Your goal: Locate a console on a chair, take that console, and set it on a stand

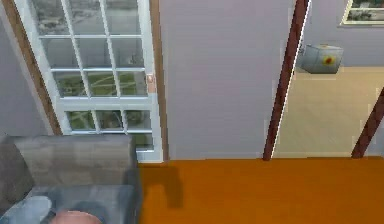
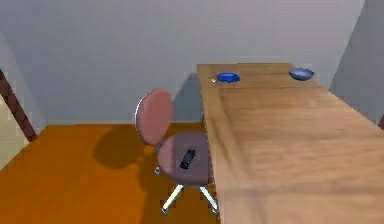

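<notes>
The small dark oblong console [image 2: 186,158] is lying on the seat of the mauve swivel chair [image 2: 153,116], just beside the long wooden counter [image 2: 285,130]. The base should be lining up squarely, avoiding the backrest; the fingers' state cannot be told.

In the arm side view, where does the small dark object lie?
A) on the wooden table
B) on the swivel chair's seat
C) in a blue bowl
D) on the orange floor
B: the small dark object lies on the seat of the pink swivel chair, beside the wooden table.
</notes>
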Tool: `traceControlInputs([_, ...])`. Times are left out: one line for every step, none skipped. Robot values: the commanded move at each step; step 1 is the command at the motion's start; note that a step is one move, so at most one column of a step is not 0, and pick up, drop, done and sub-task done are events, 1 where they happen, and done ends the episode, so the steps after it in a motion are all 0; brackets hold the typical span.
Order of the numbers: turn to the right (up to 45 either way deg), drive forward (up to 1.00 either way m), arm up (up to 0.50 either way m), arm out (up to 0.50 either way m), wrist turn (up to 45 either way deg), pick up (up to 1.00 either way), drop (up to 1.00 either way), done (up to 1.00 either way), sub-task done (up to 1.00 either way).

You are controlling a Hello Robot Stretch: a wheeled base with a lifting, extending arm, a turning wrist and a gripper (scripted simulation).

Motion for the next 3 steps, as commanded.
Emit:
traceControlInputs([45.0, 0.0, 0.0, 0.0, 0.0, 0.0, 0.0, 0.0, 0.0])
traceControlInputs([0.0, 0.15, 0.0, 0.0, 0.0, 0.0, 0.0, 0.0, 0.0])
traceControlInputs([30.0, 0.0, 0.0, 0.0, 0.0, 0.0, 0.0, 0.0, 0.0])
